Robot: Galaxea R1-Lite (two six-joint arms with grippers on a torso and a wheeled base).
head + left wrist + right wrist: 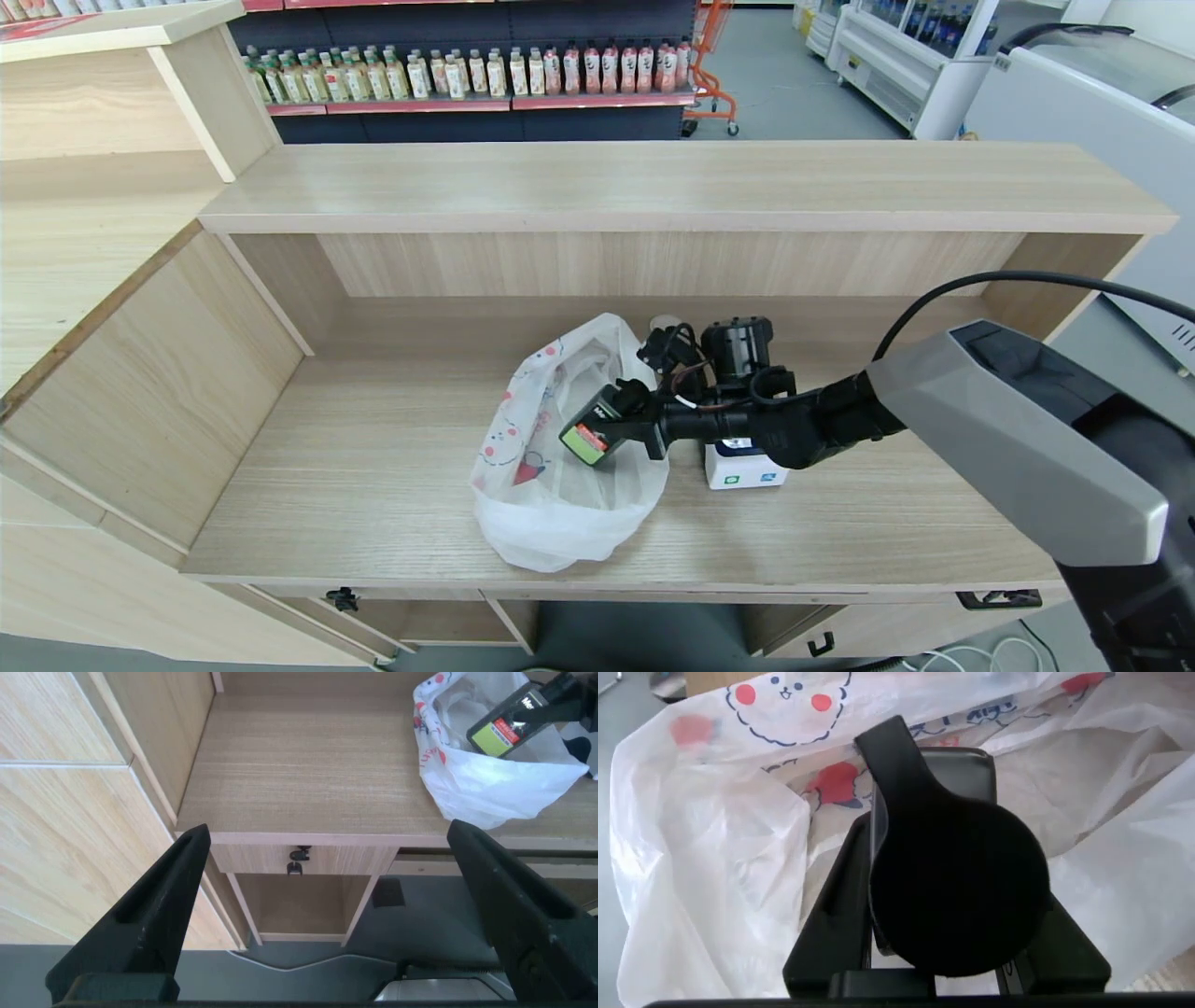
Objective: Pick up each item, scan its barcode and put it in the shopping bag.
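Note:
My right gripper (627, 417) is shut on a small black item (590, 434) with a green and red label, holding it tilted over the mouth of the white printed shopping bag (551, 504). In the right wrist view the black item (957, 887) sits between my fingers (831, 943), with the open shopping bag (719, 859) right beneath it. My left gripper (327, 933) hangs open and holds nothing, out in front of the counter's front edge. From there the black item (505, 730) and the shopping bag (486, 793) lie off to the right.
A white box (742, 467) stands just right of the bag. The wooden counter (355, 467) is walled at the back and left by raised panels. Drawers (299, 863) sit below its front edge.

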